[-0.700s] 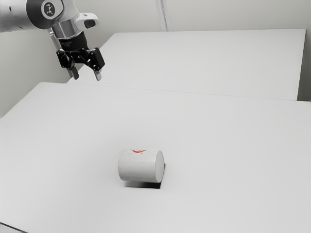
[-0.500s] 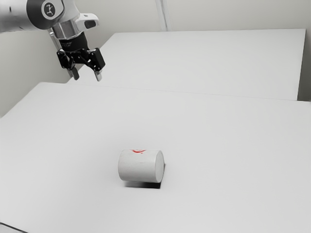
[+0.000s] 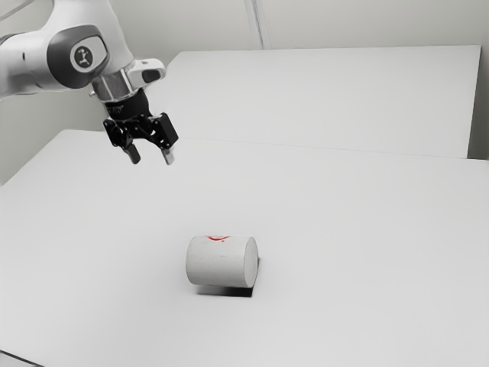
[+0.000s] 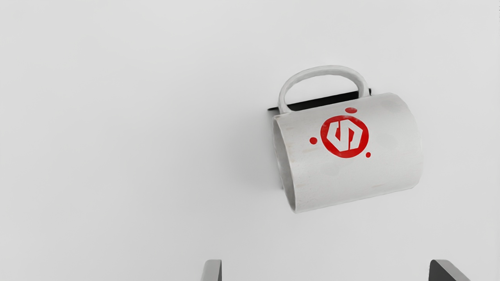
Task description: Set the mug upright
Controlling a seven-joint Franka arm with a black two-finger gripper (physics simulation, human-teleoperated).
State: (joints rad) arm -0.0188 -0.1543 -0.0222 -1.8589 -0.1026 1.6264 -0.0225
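- Gripper [image 3: 150, 160] is spread wide, nothing held.
- Mug [image 4: 355, 175], tipped sideways, is seen below and ahead of it, long axis roughly aligned finger-to-finger.

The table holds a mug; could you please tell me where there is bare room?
On the table, bare patches run from the mug to the exterior view's right border and to the far edge. The crowded spot is where the mug and its handle lie.

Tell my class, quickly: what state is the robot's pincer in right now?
Pincer: open, holding nothing, in the air above the table, away from the mug lying on its side.
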